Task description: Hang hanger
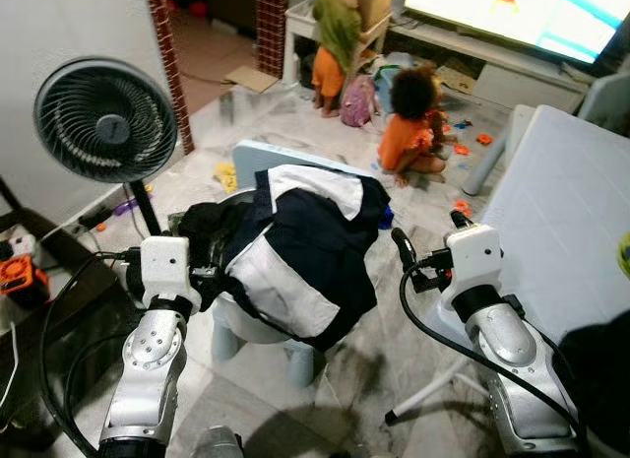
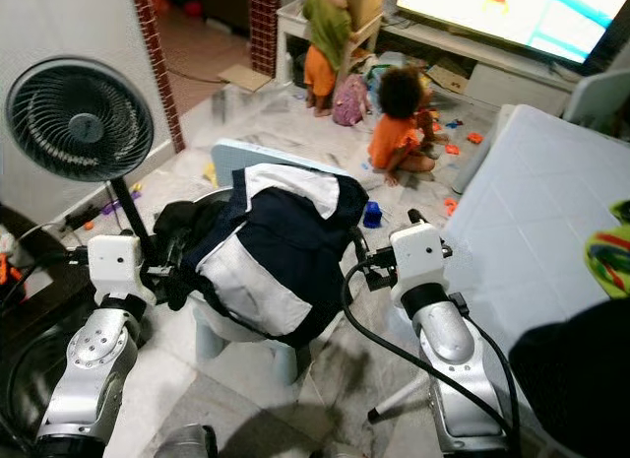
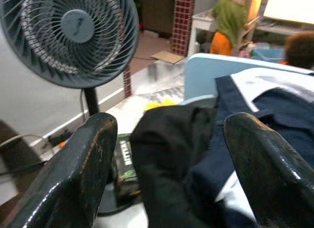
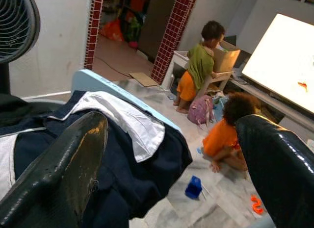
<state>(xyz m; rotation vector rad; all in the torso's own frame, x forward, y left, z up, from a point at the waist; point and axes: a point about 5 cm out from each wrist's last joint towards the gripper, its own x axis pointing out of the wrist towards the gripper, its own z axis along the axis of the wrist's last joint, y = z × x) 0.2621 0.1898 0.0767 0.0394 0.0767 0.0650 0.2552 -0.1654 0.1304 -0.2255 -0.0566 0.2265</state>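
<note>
Evidently you are only starting: both grippers, left gripper (image 1: 202,273) and right gripper (image 1: 404,249), are hovering with jaws wide beside the navy-and-white clothes (image 1: 295,246) piled on the chair (image 1: 258,155); no hanger is held.

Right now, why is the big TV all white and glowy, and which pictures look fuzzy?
In the left eye view the TV is far brighter than the room, so it washes out to glare; the right wrist view shows the same white screen. In the left wrist view the left pincer fingers loom close and soft, and the fan behind is slightly blurred. Both eye views are fairly sharp.
</note>
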